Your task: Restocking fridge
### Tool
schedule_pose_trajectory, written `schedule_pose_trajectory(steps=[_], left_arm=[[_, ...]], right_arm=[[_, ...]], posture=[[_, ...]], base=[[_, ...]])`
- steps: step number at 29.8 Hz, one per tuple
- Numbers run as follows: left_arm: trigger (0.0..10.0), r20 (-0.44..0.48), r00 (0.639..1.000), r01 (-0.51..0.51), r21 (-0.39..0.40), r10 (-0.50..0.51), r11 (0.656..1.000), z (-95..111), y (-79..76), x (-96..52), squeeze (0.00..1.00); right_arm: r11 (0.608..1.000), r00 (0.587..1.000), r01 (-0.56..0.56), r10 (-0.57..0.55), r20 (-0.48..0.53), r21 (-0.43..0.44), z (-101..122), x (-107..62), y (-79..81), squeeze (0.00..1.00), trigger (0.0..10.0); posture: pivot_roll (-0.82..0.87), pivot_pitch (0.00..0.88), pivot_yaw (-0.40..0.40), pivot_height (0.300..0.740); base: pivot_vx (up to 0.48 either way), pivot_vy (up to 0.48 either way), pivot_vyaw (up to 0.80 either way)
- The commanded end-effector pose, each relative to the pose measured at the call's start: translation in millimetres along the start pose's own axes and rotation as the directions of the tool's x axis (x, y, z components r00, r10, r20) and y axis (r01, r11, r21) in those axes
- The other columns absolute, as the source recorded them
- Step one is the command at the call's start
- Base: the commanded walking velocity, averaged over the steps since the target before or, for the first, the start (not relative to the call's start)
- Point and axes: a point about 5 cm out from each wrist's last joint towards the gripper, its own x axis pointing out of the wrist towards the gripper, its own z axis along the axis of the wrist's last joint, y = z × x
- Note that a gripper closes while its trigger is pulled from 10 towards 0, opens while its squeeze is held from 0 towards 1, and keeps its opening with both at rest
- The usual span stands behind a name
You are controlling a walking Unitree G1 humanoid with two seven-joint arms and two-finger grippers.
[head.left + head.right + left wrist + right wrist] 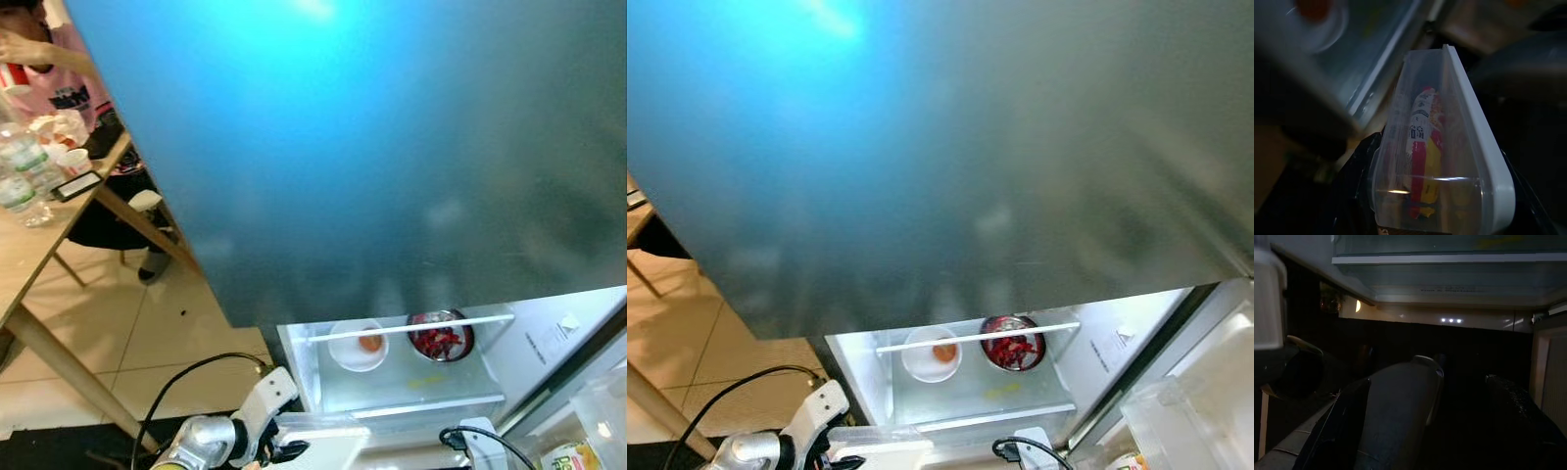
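- The left gripper [1435,215] is clenched on a clear plastic box [1442,147] with a red-and-yellow packet inside, held low, just before the open fridge [392,147].
- The fridge's big grey-blue door front takes up most of the head views and hides the upper shelves.
- On the lit shelf [411,387] below it, behind a white rail, a white bowl [358,345] with something orange sits at the left end and a steel bowl of red food [441,336] at the right end.
- The right gripper [1459,431] is low in the dark; whether it is clenched or released cannot be told.
- A wooden table [39,250] to the left carries water bottles [22,166], with a person in pink [59,69] seated behind.
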Motion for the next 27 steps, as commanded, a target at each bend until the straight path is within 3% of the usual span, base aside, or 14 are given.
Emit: schedule_pose_trajectory(steps=[1, 5, 7, 8, 9, 10, 12, 13, 16, 22, 27], left_arm=[[10.0, -0.06, 0.997, 0.049, -0.03, -0.051, 0.998, -17, -8.9, -2.5, 0.0], [10.0, 0.07, 0.996, -0.047, -0.052, 0.051, 0.998, 2, 5.6, -5.1, 0.0], [10.0, 0.081, 0.994, -0.063, -0.052, 0.067, 0.997, 3, 7.0, -5.5, 0.0], [10.0, 0.081, 0.994, -0.063, -0.052, 0.067, 0.997, 3, 7.0, -5.5, 0.0], [10.0, 0.096, 0.992, -0.08, -0.048, 0.085, 0.996, 5, 7.6, -5.3, 0.0], [10.0, 0.118, 0.987, -0.101, -0.056, 0.107, 0.993, 7, 8.7, -4.9, 0.0], [10.0, 0.135, 0.984, -0.112, -0.064, 0.119, 0.992, 9, 9.5, -5.0, 0.0], [10.0, 0.201, 0.963, -0.162, -0.104, 0.18, 0.981, 16, 13.1, -4.5, 0.0], [10.0, 0.224, 0.952, -0.185, -0.125, 0.209, 0.975, 19, 14.9, -4.4, 0.0], [10.0, 0.332, 0.874, -0.305, -0.195, 0.355, 0.932, 36, 25.8, -6.4, 0.0], [10.0, 0.415, 0.831, -0.281, -0.265, 0.372, 0.923, 50, 27.7, -4.1, 0.0]], right_arm=[[0.998, 1.0, -0.021, 0.02, 0.025, 0.053, 2, 0.6, 2.4, 0.0, 10.0], [0.968, 0.982, -0.125, 0.09, 0.164, 0.218, 26, 1.8, 4.7, 0.0, 10.0], [0.93, 0.96, -0.197, 0.119, 0.254, 0.31, 40, 0.8, 3.7, 0.0, 10.0], [0.93, 0.96, -0.197, 0.119, 0.254, 0.31, 40, 0.8, 3.7, 0.0, 10.0], [0.885, 0.924, -0.284, 0.15, 0.351, 0.37, 55, -1.2, 2.5, 0.0, 10.0], [0.866, 0.904, -0.327, 0.169, 0.393, 0.38, 62, -2.3, 2.6, 0.0, 10.0], [0.857, 0.893, -0.349, 0.18, 0.413, 0.379, 65, -2.9, 2.9, 0.0, 10.0], [0.833, 0.859, -0.407, 0.209, 0.468, 0.375, 75, -4.9, 3.1, 0.0, 10.0], [0.824, 0.846, -0.428, 0.222, 0.485, 0.37, 79, -5.6, 3.4, 0.0, 10.0], [0.784, 0.781, -0.536, 0.32, 0.537, 0.313, 88, -8.2, 9.9, 0.0, 10.0], [0.732, 0.724, -0.614, 0.375, 0.579, 0.295, 91, -11.7, 11.0, 0.0, 10.0]], posture=[[0.0, 0.062, 0.065, 0.74], [0.0, 0.063, 0.067, 0.74], [0.0, 0.065, 0.068, 0.74], [0.0, 0.065, 0.068, 0.74], [0.0, 0.065, 0.068, 0.74], [0.0, 0.065, 0.068, 0.74], [0.0, 0.065, 0.068, 0.74], [0.0, 0.068, 0.067, 0.74], [0.0, 0.068, 0.067, 0.74], [0.0, 0.068, 0.067, 0.74], [0.0, 0.069, 0.063, 0.74]], base=[[0.0, 0.0, 0.0], [0.0, 0.0, 0.0], [0.0, 0.0, 0.0], [0.0, 0.0, 0.0], [0.0, 0.0, 0.0], [0.0, 0.0, 0.0], [0.0, 0.0, 0.0], [0.0, 0.0, 0.0], [0.0, 0.0, 0.0], [0.0, 0.0, 0.0], [0.0, 0.0, 0.0]])
